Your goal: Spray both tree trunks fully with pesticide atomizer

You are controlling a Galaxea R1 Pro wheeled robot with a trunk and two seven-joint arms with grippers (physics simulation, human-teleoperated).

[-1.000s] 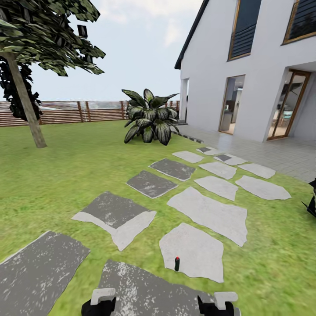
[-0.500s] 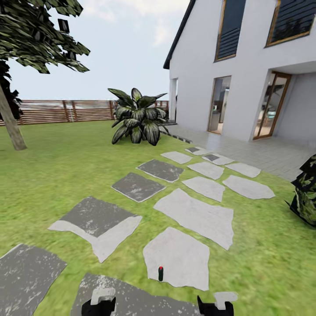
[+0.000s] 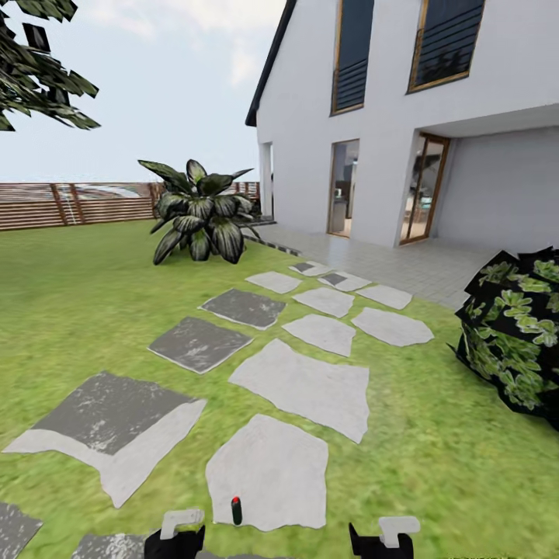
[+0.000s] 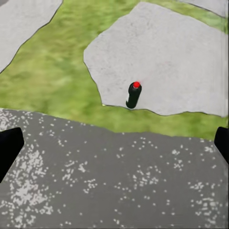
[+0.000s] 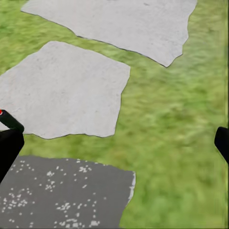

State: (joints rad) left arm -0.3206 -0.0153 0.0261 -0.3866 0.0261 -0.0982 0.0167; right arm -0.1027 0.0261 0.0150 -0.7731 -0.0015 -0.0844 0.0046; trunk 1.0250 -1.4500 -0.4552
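The head view has swung right since a second ago: the leaning tree trunk is gone and the pesticide atomizer (image 3: 236,510) now stands upright at six o'clock on a pale paving slab (image 3: 268,473), near the left gripper (image 4: 114,143), so pickup looks close. Both grippers' fingers are apart; the right gripper (image 5: 114,143) holds nothing. No containers in sight.

Pesticide atomizer (image 3: 236,510): dark, red-topped, upright at the near edge of a pale paving slab (image 3: 268,471). Lawn (image 3: 85,295) around scattered grey slabs. Broad-leafed plant (image 3: 198,211) before the slat fence (image 3: 70,204). White house (image 3: 404,116) to the right. Leafy shrub (image 3: 519,338) at the right edge.
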